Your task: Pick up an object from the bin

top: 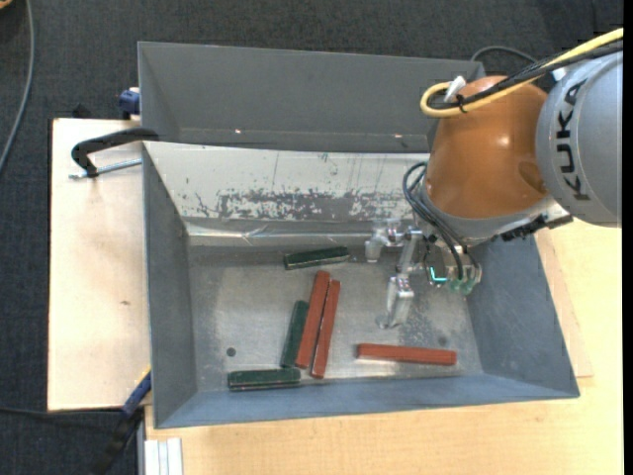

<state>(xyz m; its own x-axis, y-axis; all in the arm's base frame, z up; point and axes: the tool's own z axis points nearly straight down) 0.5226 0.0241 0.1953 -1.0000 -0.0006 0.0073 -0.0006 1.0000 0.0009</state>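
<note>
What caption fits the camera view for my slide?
Arm's claw low in the grey bin near a flat red bar; other red and dark green bars lie scattered nearby.

Even, fairly bright light falls on the grey metal bin (pixel 163 295), and its back wall shows a pale sheen. The rounded orange wrist cover (pixel 485 156) carries a soft highlight. Shadows on the bin floor are faint.
</note>
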